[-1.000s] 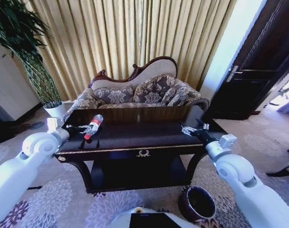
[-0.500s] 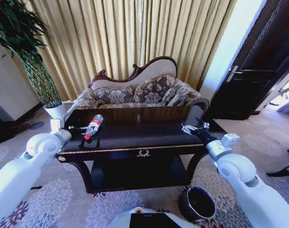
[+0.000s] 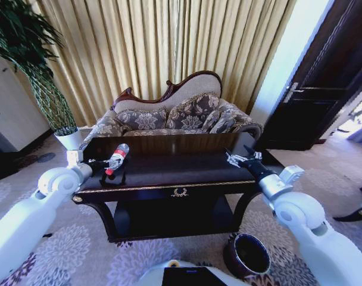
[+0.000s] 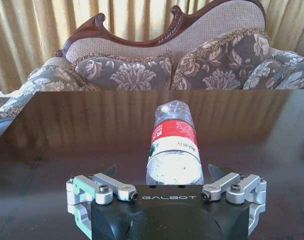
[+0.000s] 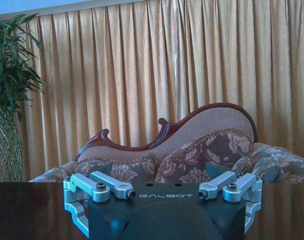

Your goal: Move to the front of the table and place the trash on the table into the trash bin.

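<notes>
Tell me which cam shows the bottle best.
Left wrist view: the bottle lies dead ahead of the left claw, label readable. Head view shows it small on the table. Right wrist view faces the sofa.

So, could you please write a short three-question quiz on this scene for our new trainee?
1. True or false: the bottle lies on the table.
2. Which gripper is nearest the bottle? A) left gripper B) right gripper
3. Fill in: the bin stands on the ____, by the table's front right leg.

Key:
1. True; it lies on its side near the table's left end.
2. A; its open fingers sit either side of the bottle's end, while the right gripper hovers open over the table's right end.
3. Carpet.
</notes>
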{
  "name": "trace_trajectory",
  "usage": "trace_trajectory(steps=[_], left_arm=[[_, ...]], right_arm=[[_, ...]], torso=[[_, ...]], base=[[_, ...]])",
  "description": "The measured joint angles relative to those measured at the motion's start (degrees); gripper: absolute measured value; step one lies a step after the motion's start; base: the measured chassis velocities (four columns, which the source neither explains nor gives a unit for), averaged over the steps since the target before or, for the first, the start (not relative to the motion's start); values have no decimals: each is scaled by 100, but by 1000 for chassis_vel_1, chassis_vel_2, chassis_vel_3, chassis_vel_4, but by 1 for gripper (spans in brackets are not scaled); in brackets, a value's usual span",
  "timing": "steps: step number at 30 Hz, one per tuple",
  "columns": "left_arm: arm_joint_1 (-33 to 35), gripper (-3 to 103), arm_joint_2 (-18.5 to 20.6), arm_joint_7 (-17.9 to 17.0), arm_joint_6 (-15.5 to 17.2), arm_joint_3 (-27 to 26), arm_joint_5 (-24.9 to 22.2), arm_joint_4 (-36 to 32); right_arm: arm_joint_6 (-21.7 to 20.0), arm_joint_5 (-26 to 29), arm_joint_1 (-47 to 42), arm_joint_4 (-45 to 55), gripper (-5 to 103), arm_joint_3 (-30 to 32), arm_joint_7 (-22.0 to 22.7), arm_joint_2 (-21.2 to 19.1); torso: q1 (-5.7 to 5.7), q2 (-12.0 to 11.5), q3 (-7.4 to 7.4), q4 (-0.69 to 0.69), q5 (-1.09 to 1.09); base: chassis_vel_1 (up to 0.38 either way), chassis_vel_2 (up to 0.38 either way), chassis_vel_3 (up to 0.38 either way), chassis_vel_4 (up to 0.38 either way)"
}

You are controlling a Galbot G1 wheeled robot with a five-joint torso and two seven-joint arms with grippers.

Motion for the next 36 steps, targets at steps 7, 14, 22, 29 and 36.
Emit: trace_trajectory(steps=[7, 14, 22, 29, 36], left_arm=[[0, 100, -77, -11, -1, 45, 49, 45], [-26, 100, -75, -24, -1, 107, 120, 105], [-48, 89, -117, -11, -2, 131, 118, 117], [-81, 62, -144, 65, -2, 145, 111, 131], [-120, 43, -151, 120, -7, 146, 104, 148]], right_arm=[[22, 5, 0, -12, 100, -23, 1, 15], [44, 85, -18, 52, 100, -39, 2, 12], [118, 106, -17, 105, 100, -89, 5, 15], [144, 106, -10, 79, 100, -76, 7, -1], [152, 107, 7, 28, 100, -52, 7, -10]], torso=[[0, 0, 0, 0, 0], [0, 0, 0, 0, 0], [0, 0, 0, 0, 0], [0, 0, 0, 0, 0], [0, 0, 0, 0, 0]], base=[[0, 0, 0, 0], [0, 0, 0, 0], [0, 0, 0, 0], [0, 0, 0, 0], [0, 0, 0, 0]])
